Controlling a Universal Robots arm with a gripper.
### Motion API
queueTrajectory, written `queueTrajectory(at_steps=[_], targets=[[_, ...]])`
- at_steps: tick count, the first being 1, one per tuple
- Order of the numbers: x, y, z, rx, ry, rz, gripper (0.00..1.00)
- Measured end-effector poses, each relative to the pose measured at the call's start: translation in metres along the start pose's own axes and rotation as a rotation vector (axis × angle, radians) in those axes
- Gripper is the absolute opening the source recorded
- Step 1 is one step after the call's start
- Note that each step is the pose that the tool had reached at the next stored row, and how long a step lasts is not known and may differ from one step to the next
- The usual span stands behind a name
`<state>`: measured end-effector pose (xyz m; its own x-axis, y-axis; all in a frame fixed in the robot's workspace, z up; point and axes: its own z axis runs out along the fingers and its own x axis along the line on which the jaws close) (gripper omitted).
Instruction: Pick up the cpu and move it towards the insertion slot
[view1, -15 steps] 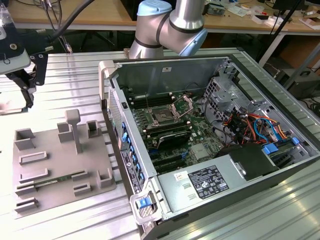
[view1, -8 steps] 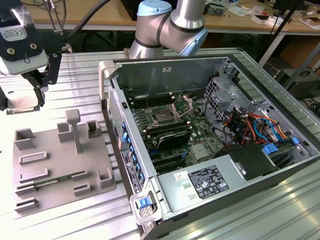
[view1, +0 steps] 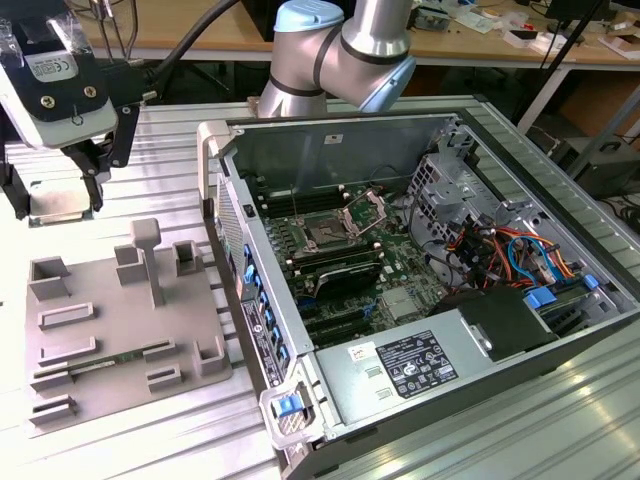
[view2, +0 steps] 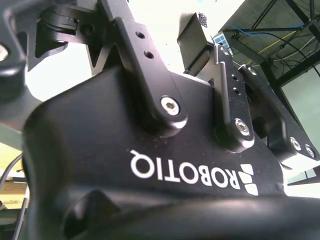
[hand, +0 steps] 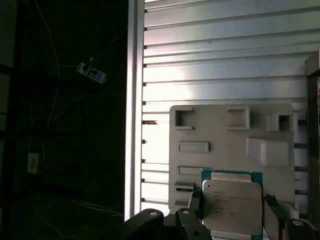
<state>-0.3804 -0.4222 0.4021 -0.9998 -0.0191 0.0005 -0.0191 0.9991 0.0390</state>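
Closest to the lens in the first wrist view, the cpu (hand: 232, 202) shows its silvery metal top and a thin green rim. It is pinched between the two dark fingers (hand: 196, 204) of the gripper (hand: 233, 212), which press against its opposite edges. Beyond it in that view lies the grey plastic tray (hand: 225, 132) with its raised blocks and recesses, resting on the slatted aluminium tabletop (hand: 210, 55). In the second wrist view the black linkage bars (view2: 147, 65) of the gripper body rise against a bright background. In the exterior view the gripper hangs at the far left, holding the chip lifted clear of the tabletop, near the tray's far edge. The insertion slot (view1: 328, 236) sits inside the open computer case (view1: 250, 290) toward the exterior view's right. It is a square socket with a dark centre, its silver bracket (view1: 366, 212) hinged up beside it, green circuit board (view1: 400, 270) around it and long black memory slots (view1: 340, 275) near it. Cpu and slot are well apart, with the case's side wall between them. The silver and pale blue robot arm (view1: 340, 45) arches behind the case.
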Motion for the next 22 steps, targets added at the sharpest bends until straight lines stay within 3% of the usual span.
queueTrajectory(at_steps=[22], targets=[[-0.0127, -0.0002, 0.0, -0.0001, -0.0001, 0.0, 0.55]])
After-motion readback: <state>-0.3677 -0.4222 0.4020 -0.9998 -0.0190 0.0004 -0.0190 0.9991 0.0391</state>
